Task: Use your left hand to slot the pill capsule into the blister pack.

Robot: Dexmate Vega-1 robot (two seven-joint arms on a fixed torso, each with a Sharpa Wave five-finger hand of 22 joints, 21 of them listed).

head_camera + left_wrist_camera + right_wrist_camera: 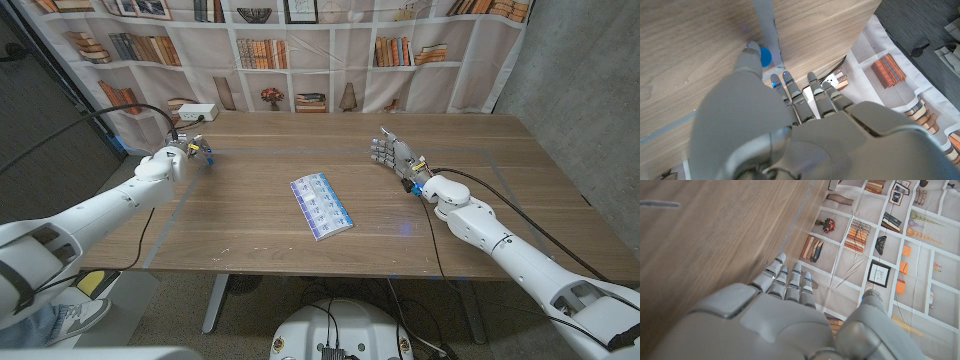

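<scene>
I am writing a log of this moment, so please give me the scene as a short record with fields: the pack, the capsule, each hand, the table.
blister pack: lies flat near the table's middle, touched by neither hand
capsule: small blue thing at the left hand's fingers; grip cannot be told
left hand: over the table's left part, far from the pack
right hand: fingers apart, holds nothing
table: wooden

Quick count: one blister pack in the middle of the wooden table, one blue pill capsule by the left hand's fingertips, two robot hands, left hand and right hand, and one white power strip at the far left edge.
</scene>
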